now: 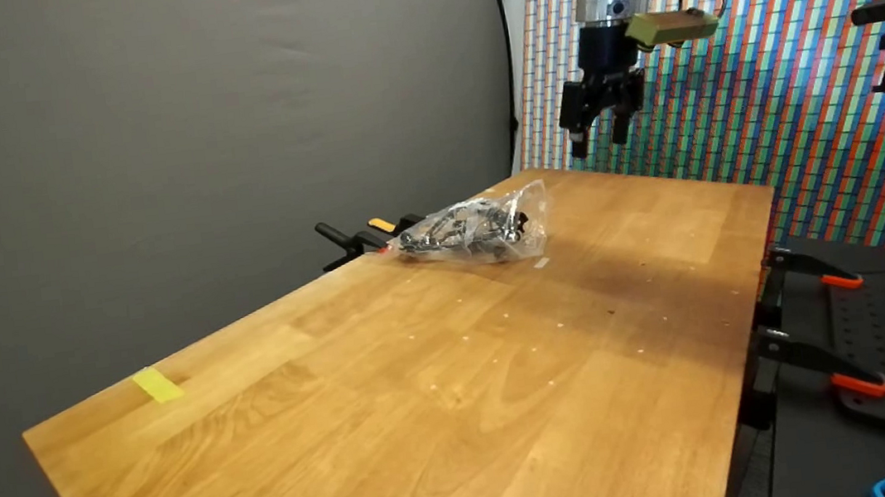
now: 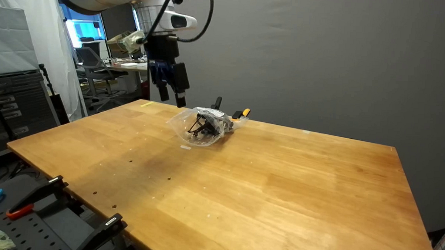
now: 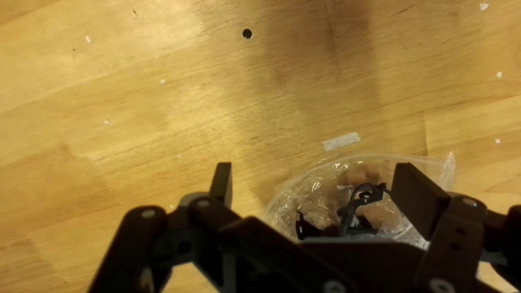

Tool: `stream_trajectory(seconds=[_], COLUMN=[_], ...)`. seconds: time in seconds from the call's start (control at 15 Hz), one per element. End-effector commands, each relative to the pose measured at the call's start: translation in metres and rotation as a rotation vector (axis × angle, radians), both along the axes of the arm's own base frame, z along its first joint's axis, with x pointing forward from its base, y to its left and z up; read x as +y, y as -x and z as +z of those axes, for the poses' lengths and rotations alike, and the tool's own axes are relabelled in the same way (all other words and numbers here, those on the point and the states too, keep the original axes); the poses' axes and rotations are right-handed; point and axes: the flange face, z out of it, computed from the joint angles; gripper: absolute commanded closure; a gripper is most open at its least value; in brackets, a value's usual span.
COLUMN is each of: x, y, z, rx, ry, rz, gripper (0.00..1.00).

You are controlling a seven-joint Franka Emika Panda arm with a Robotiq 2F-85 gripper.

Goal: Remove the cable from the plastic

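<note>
A clear plastic bag (image 1: 536, 225) lies on the wooden table near its edge by the grey backdrop. It also shows in an exterior view (image 2: 179, 124) and in the wrist view (image 3: 291, 201). A dark bundled cable (image 1: 449, 231) with black parts lies inside the bag; its black loops show in an exterior view (image 2: 204, 127) and in the wrist view (image 3: 353, 201). My gripper (image 1: 600, 144) is open and empty, pointing down above the table. It hangs above the bag in an exterior view (image 2: 172, 100). In the wrist view my fingers (image 3: 312, 167) stand wide apart, and the gripper body hides part of the bag.
Black clamps (image 1: 341, 239), one with a yellow tip (image 2: 246, 113), grip the table edge beside the bag. White tape (image 3: 342, 141) and yellow tape (image 1: 158, 384) are on the table (image 2: 298, 179). A black side table holds orange-tipped clamps (image 1: 860, 384). A grey backdrop (image 1: 189, 144) borders the table.
</note>
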Motion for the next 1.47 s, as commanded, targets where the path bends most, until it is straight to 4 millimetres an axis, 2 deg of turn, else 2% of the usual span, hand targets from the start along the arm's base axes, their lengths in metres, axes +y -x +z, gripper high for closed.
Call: stream_trajectory(seconds=[0.0,0.4,0.73,0.93,1.4], x=[0.0,0.0,0.003,0.004,-0.007], y=[-0.01,-0.027,-0.041,-0.055,-0.085], z=[-0.025,-0.067,-0.094,-0.103,-0.118], rx=[-0.033,-0.102,-0.123,-0.155,-0.239], ry=[-0.006,0.027,-0.011,-0.038,-0.069], rz=[0.011,0.018,-0.03,-0.083,-0.192], gripper=[0.0,0.0,0.0,0.0,0.0])
